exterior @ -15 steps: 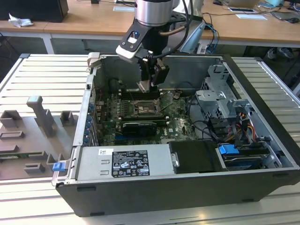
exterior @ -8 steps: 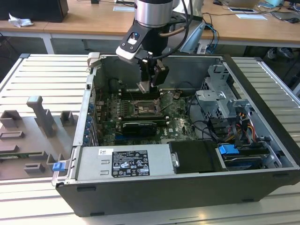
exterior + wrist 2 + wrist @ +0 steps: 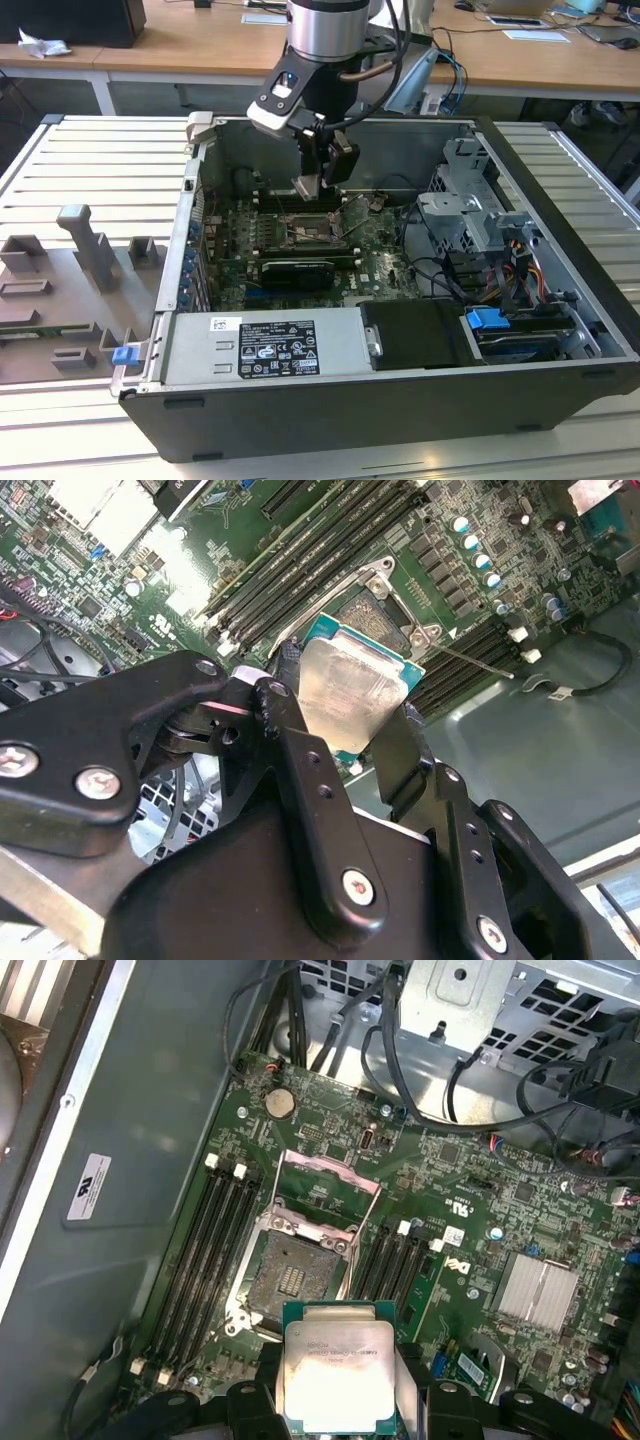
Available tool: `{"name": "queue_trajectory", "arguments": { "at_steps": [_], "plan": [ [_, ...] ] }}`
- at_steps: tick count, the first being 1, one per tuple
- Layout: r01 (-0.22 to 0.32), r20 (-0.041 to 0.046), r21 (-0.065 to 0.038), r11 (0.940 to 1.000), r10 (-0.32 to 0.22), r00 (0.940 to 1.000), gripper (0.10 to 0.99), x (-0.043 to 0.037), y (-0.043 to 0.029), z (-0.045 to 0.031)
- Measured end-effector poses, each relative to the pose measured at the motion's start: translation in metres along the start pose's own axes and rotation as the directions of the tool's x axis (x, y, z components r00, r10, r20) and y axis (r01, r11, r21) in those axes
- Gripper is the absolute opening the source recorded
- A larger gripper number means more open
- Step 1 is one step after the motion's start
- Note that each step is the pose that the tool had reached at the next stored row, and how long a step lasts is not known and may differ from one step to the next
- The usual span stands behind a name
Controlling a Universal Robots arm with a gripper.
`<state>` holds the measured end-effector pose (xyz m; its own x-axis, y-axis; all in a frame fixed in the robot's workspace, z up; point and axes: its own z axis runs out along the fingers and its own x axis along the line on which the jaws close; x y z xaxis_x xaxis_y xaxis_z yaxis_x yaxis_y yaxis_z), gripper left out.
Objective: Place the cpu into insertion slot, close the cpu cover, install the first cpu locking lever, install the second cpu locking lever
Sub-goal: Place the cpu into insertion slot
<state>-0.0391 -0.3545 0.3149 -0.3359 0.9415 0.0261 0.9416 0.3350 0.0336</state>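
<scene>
My gripper (image 3: 322, 178) is shut on the cpu (image 3: 307, 187), a flat square chip with a pale metal top, and holds it inside the computer case just above the insertion slot (image 3: 305, 228). In the first wrist view the cpu (image 3: 335, 1375) hangs at the near edge of the bare dark insertion slot (image 3: 295, 1275). The cpu cover (image 3: 330, 1170) stands swung open on the slot's far side. In the second wrist view the black fingers (image 3: 300, 770) clamp the cpu (image 3: 350, 695) from two sides, tilted in front of the insertion slot (image 3: 375, 610).
Long black memory slots (image 3: 215, 1250) flank the socket on both sides. A black card (image 3: 295, 272) lies in front of it, and a power supply (image 3: 265, 345) runs along the case's front wall. A drive cage (image 3: 470, 200) and cables (image 3: 450, 275) fill the exterior view's right.
</scene>
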Motion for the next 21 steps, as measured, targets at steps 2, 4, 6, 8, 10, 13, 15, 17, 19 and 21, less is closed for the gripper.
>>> {"name": "queue_trajectory", "arguments": {
  "at_steps": [2,4,6,8,10,13,15,17,19,21],
  "plan": [
    [-0.001,0.0,0.0,1.0,0.001,1.0,0.525,0.0,0.0,0.0006],
    [-0.002,0.0,0.0,1.0,0.002,1.0,0.525,0.0,0.0,0.0012],
    [-0.004,0.0001,0.0,1.0,0.004,1.0,0.525,0.0,-0.0001,0.0019],
    [-0.005,-0.0002,0.001,1.0,0.005,1.0,0.525,0.0,-0.0001,0.0028],
    [-0.006,-0.0001,0.001,1.0,0.006,1.0,0.525,-0.0001,-0.0002,0.0035],
    [-0.008,-0.0001,0.001,1.0,0.008,1.0,0.525,-0.0001,-0.0002,0.0048],
    [-0.011,-0.0004,0.002,0.9999,0.011,0.9999,0.525,-0.0001,-0.0002,0.0062],
    [-0.012,-0.0004,0.002,0.9999,0.012,0.9999,0.525,-0.0002,-0.0002,0.0071],
    [-0.014,-0.0005,0.002,0.9999,0.014,0.9999,0.525,-0.0002,-0.0003,0.008],
    [-0.015,-0.0005,0.003,0.9999,0.015,0.9999,0.525,-0.0002,-0.0003,0.0087]
  ]
}}
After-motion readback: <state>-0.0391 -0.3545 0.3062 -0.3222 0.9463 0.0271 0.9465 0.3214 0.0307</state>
